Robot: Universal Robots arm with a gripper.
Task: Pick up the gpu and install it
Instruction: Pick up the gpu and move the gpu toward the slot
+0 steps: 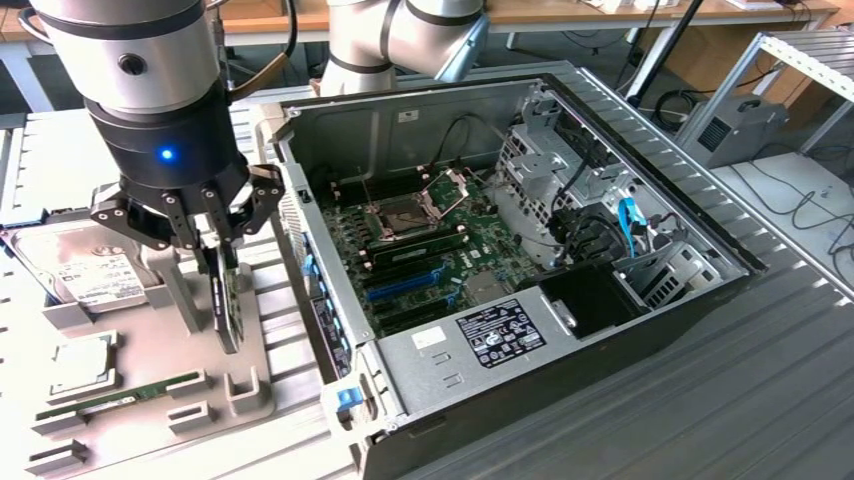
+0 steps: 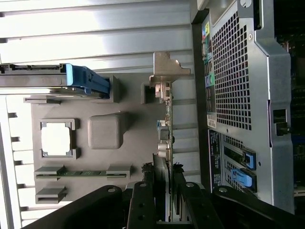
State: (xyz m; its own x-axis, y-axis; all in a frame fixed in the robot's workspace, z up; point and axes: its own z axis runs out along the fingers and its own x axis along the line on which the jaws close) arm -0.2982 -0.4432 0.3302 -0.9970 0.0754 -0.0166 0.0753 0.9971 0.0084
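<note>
gpu (image 1: 224, 300), the flat dark expansion card with a green board edge and silver metal end bracket, stands on edge, upright, over the grey moulded parts tray (image 1: 254, 395), just beside the open case. From the wrist it's edge-on (image 2: 167, 143), bracket end furthest from the camera. The black multi-link gripper (image 1: 214, 262) comes straight down on it, one finger on each flat face, clamped on the card's upper part (image 2: 164, 193). Can't tell whether the lower edge is seated in the tray slot or just clear of it; the angle is poor there. Same tray (image 2: 86, 162) also carries a silver hard drive with a white label (image 1: 80, 275), a square silver processor chip (image 1: 83, 365) in its pocket and a thin narrow green RAM stick (image 1: 120, 398), all well apart from the fingers. On the exterior view's right lies the black desktop tower case (image 1: 694, 235), side panel off, green motherboard (image 1: 427, 250) exposed. Everything sits on a ribbed grey metal table (image 1: 747, 400).
</note>
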